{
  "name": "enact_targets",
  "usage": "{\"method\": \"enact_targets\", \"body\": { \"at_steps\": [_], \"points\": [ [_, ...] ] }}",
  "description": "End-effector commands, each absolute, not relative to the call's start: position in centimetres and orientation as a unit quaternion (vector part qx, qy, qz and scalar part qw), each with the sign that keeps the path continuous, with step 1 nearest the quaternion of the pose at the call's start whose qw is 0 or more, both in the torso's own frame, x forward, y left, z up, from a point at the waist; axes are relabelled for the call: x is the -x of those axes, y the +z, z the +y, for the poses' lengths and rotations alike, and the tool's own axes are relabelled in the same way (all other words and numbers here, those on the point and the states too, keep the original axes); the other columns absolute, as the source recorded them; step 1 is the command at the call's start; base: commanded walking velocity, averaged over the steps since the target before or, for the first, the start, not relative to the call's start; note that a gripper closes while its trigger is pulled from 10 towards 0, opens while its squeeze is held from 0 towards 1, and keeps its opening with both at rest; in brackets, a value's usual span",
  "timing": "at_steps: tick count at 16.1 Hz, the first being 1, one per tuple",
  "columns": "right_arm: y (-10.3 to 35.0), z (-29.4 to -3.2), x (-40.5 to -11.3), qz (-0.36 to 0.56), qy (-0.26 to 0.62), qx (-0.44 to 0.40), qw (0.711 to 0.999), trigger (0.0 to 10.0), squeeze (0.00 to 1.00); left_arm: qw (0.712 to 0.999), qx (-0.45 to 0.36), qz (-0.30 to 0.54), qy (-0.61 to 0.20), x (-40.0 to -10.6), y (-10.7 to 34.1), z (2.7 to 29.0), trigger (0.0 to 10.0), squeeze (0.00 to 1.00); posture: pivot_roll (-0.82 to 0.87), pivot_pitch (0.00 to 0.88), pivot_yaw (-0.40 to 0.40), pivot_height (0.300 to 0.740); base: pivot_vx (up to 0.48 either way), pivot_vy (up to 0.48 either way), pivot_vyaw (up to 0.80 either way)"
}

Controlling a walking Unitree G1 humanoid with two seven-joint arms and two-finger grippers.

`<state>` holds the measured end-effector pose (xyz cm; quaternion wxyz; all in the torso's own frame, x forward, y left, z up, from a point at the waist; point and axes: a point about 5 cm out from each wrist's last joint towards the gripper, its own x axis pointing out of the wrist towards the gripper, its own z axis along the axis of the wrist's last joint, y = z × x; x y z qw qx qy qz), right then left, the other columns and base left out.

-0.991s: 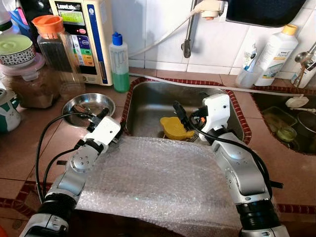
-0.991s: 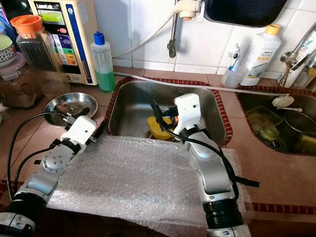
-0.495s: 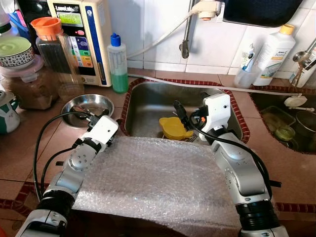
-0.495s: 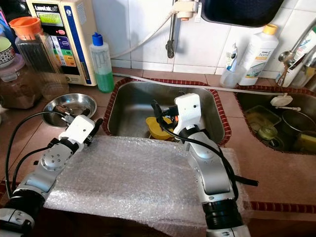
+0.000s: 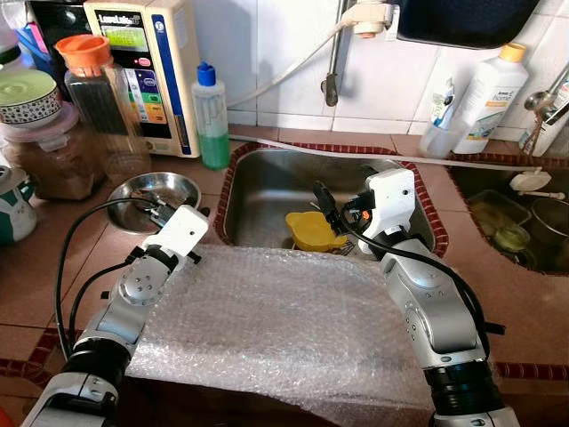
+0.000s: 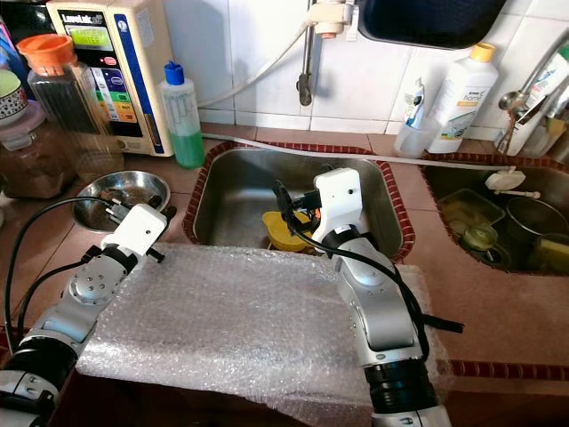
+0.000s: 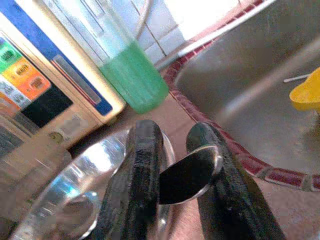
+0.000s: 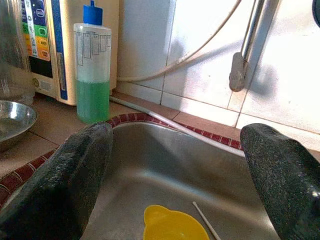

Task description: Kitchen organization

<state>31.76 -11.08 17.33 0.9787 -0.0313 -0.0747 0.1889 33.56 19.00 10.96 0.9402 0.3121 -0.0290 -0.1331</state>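
Countertop sink [image 5: 267, 191]: right gripper [image 5: 327, 206] spread wide above its yellow cup [image 5: 313, 231]. Just beside its rim, left gripper [image 7: 180, 165] pinches a spoon [image 7: 192, 172] over the steel bowl [image 5: 160, 189].

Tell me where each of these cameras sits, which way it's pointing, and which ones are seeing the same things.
Left eye, right eye views: on the head, looking down at the sink and bubble wrap; both silver arms show.
Left wrist view: along the left gripper, shut on a spoon, toward the steel bowl and green bottle.
Right wrist view: along the open right gripper, into the sink at the yellow cup.
Shared: green bottle, sink and yellow cup appear in all four.
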Motion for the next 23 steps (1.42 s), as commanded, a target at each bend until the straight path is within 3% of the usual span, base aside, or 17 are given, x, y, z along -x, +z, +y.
{"method": "enact_targets", "body": {
  "at_steps": [1, 6, 10, 18, 23],
  "points": [
    [17.8, -11.0, -31.6, -0.078, 0.204, 0.017, 0.976, 10.0, 1.00, 0.939, -0.309, 0.012, -0.149, -33.1, 9.2, 18.8, 0.0, 0.00, 0.04, 0.037, 0.003, 0.740, 0.000, 0.000, 0.00],
    [18.2, -9.3, -30.0, -0.069, 0.333, -0.014, 0.940, 10.0, 1.00, 0.940, -0.308, 0.007, -0.150, -33.1, 9.3, 18.7, 0.0, 0.00, 0.04, 0.037, 0.003, 0.740, 0.000, 0.000, 0.00],
    [18.1, -9.4, -29.7, -0.059, 0.349, -0.014, 0.935, 10.0, 1.00, 0.940, -0.308, 0.004, -0.150, -33.1, 9.3, 18.6, 0.0, 0.00, 0.04, 0.037, 0.002, 0.740, 0.000, 0.000, 0.00],
    [16.8, -8.7, -27.6, 0.004, 0.452, -0.009, 0.892, 10.0, 1.00, 0.938, -0.314, -0.003, -0.150, -32.7, 9.5, 18.9, 0.0, 0.00, 0.04, 0.038, 0.002, 0.740, 0.000, 0.000, 0.00],
    [16.7, -8.8, -27.5, 0.010, 0.454, -0.008, 0.891, 10.0, 1.00, 0.932, -0.330, -0.012, -0.151, -31.6, 9.5, 19.4, 0.0, 0.00, 0.04, 0.041, 0.003, 0.740, 0.000, 0.000, 0.00]
  ]
}}
